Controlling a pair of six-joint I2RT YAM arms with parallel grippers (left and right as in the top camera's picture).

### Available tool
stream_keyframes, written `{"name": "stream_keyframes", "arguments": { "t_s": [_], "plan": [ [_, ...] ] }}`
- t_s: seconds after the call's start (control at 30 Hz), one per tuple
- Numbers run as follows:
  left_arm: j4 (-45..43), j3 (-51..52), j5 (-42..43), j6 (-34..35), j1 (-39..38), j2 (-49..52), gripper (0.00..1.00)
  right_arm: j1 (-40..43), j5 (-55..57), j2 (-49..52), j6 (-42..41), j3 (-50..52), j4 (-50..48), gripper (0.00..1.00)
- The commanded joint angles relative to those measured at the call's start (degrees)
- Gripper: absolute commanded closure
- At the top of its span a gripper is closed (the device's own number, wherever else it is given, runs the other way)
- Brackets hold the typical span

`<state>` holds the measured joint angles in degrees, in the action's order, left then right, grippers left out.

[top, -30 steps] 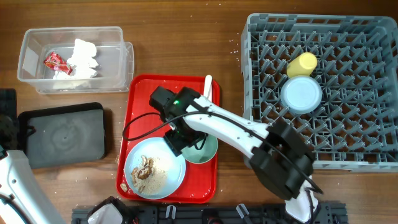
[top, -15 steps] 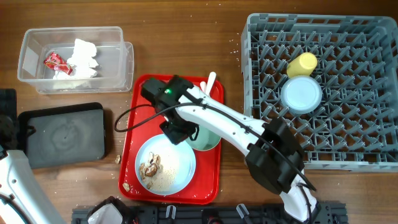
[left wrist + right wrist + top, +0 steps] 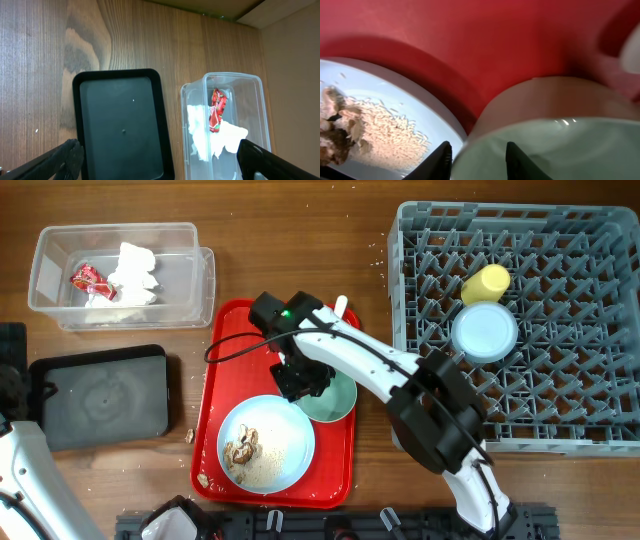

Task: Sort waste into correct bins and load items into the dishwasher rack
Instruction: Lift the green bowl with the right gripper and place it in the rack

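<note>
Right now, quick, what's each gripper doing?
Left gripper: open, holding nothing.
Right gripper: open, fingers straddling the rim of the mint bowl, not clamped.

Red serving tray (image 3: 218, 405) flat on wooden table (image 3: 300, 250), left of centre; its red floor (image 3: 470, 45) shows in the upper part of the right wrist view; pale wall (image 3: 295, 60) beyond the table edge

red serving tray (image 3: 222, 402) | pale blue plate (image 3: 290, 442), brown scraps (image 3: 240, 450), pale crumbs (image 3: 262, 464) | mint bowl (image 3: 335, 402) | grey lattice rack (image 3: 560, 395) | yellow cup (image 3: 486, 283)
</note>
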<state>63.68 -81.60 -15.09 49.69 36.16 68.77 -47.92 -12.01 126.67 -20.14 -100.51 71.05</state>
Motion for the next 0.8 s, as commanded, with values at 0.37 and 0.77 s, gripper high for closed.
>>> {"name": "stream_keyframes", "arguments": {
  "t_s": [0.37,0.77],
  "plan": [
    [0.0,0.0,-0.1,0.5,0.1,-0.1,0.00,12.4,-2.7,-2.2,6.9,-31.0,21.0,0.96],
    [0.0,0.0,-0.1,0.5,0.1,-0.1,0.00,76.8,-52.5,-6.7,45.5,-27.3,20.2,0.96]
  ]
}}
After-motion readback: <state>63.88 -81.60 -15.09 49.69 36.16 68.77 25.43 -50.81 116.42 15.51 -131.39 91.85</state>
